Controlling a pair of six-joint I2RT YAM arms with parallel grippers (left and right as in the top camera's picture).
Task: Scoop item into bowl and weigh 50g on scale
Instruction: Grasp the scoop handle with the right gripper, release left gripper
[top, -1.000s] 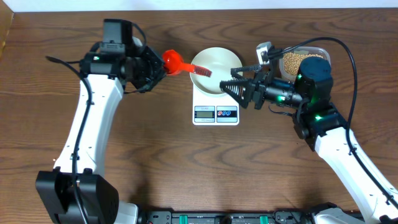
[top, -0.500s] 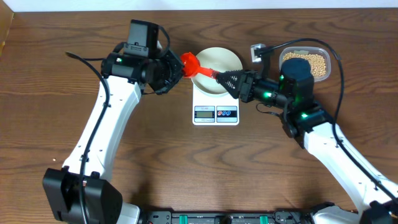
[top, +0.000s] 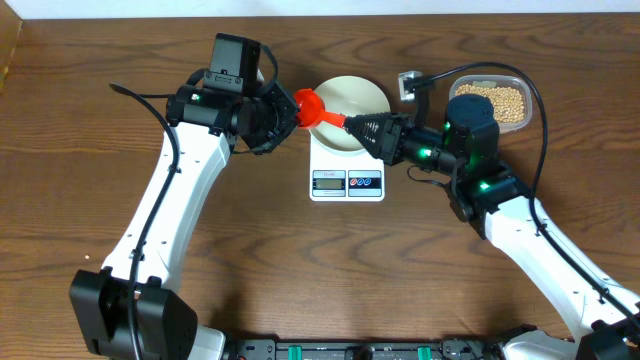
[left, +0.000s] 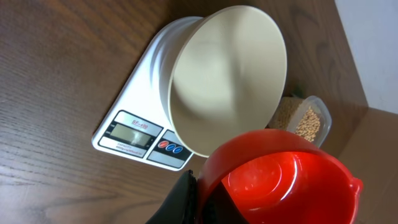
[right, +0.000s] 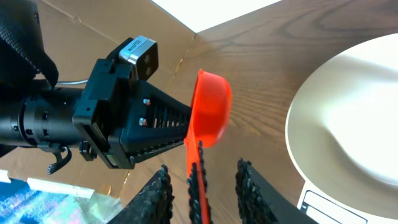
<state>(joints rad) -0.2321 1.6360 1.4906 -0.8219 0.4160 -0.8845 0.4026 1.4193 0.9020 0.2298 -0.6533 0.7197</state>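
Observation:
The white bowl (top: 357, 92) stands empty on the white scale (top: 347, 182); both show in the left wrist view, bowl (left: 227, 81) and scale (left: 134, 127). My left gripper (top: 283, 118) is shut on the cup of an empty red scoop (top: 309, 104), held at the bowl's left rim. In its wrist view the scoop (left: 280, 180) fills the lower right beside one black finger (left: 186, 200). My right gripper (top: 360, 127) is open, and the scoop's handle (right: 194, 168) lies between its fingers (right: 205, 177). The beige beans (top: 497, 98) lie in a clear tub at the far right.
The clear plastic tub (top: 527, 92) sits behind my right arm, and the small grey object (top: 410, 82) to the right of the bowl is that arm's camera. A white wall (right: 124, 25) stands past the table's far edge. Bare wood lies in front of the scale.
My left arm moved right, bringing the scoop to the bowl's left rim. My right gripper moved left over the bowl until its fingers straddled the scoop's handle.

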